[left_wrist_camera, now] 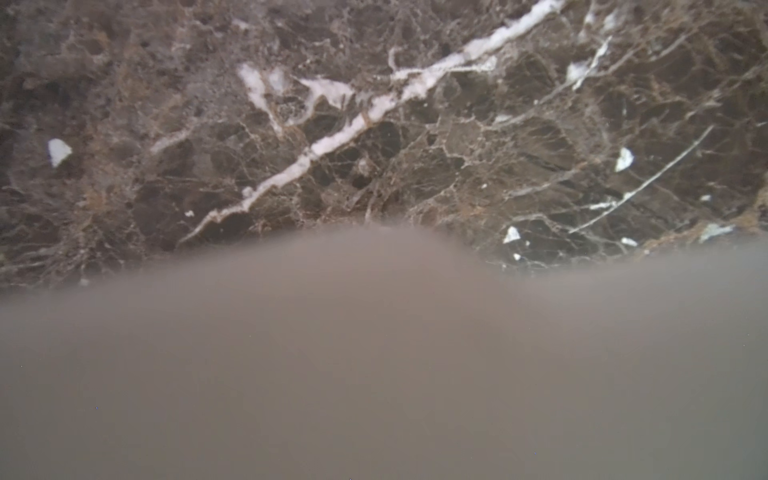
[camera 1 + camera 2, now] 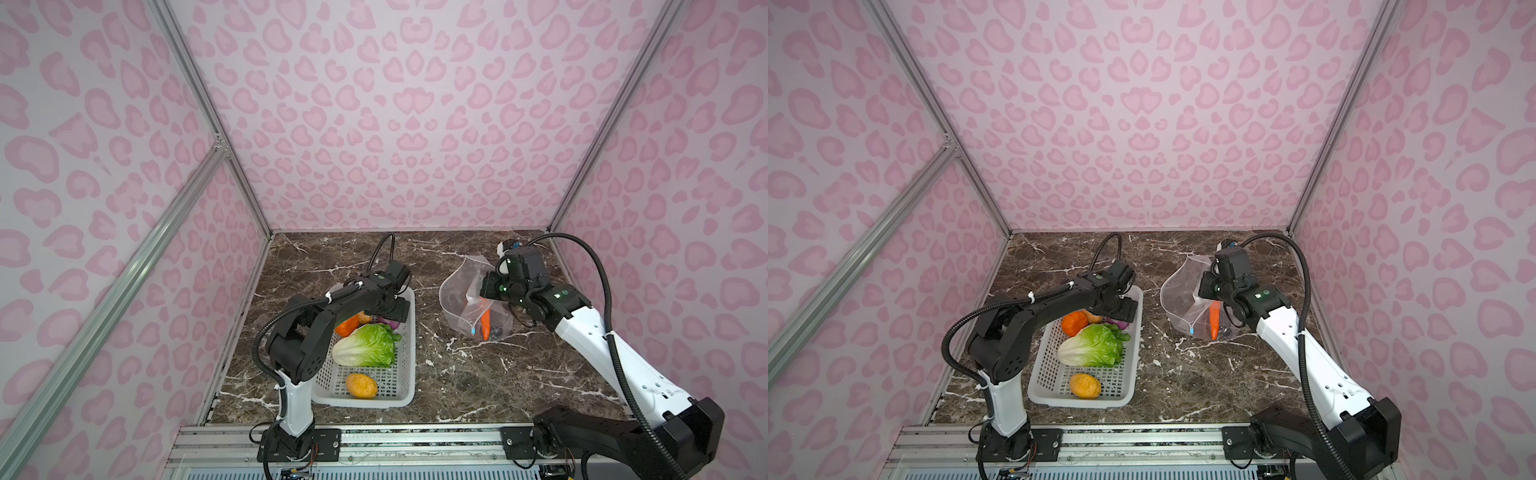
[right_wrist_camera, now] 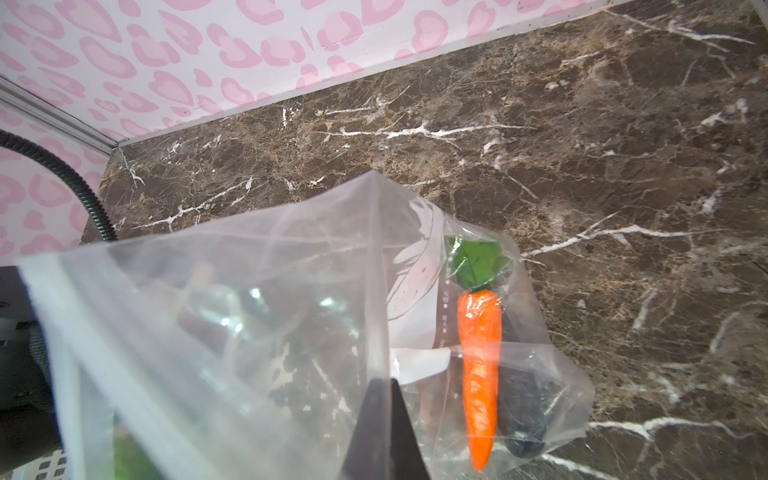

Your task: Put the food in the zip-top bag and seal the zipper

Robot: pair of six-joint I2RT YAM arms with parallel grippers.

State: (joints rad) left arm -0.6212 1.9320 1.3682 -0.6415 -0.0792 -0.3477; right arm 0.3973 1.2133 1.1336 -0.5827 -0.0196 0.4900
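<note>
Carrot (image 2: 485, 322) and dark piece (image 3: 521, 411) already in bag (image 2: 457, 291), right of centre in top view. Right gripper (image 3: 384, 415) pinches bag rim. Lettuce (image 2: 365, 347), onion (image 2: 388, 322), orange rounds (image 2: 347, 326) left in basket (image 2: 403, 399). Left gripper (image 2: 390, 311) above them, finger state unreadable. Zipper (image 2: 473, 331) unsealed.

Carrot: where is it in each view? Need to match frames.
In a top view: carrot right of centre, in the zip-top bag.
In a top view: carrot same spot, in the bag.
Left wrist: not visible.
Right wrist: carrot beside the dark piece.
Shared landmark: the bag.
</note>
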